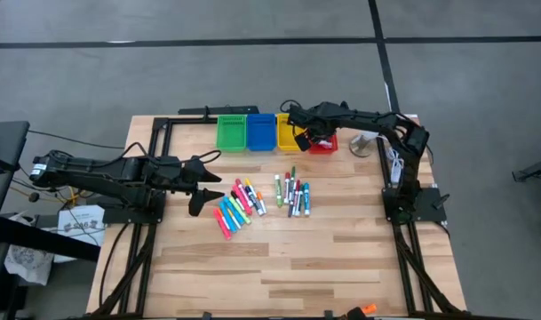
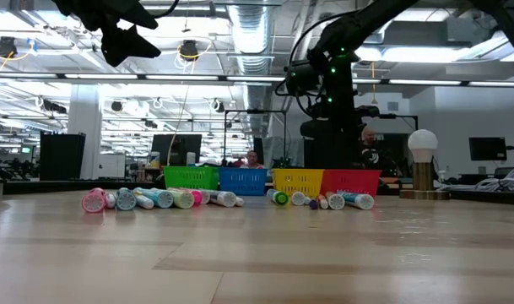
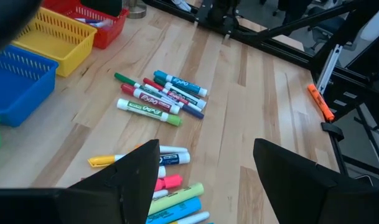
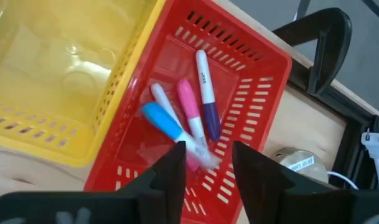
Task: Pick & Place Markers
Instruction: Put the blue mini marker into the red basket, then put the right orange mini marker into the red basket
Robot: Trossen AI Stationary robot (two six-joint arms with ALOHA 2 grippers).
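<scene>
Two loose groups of markers lie flat on the wooden table: pink, yellow, cyan and blue ones, and green, red, blue and white ones. My left gripper is open and hovers above the table just left of the first group. My right gripper is open above the red bin. Four markers lie on that bin's floor: a blue-capped one, a white one, a pink one and a purple-capped white one.
Green, blue, yellow and red bins stand in a row at the table's far edge. A silver object sits right of the red bin. An orange item lies near the frame rail. Bare wood fills the near half.
</scene>
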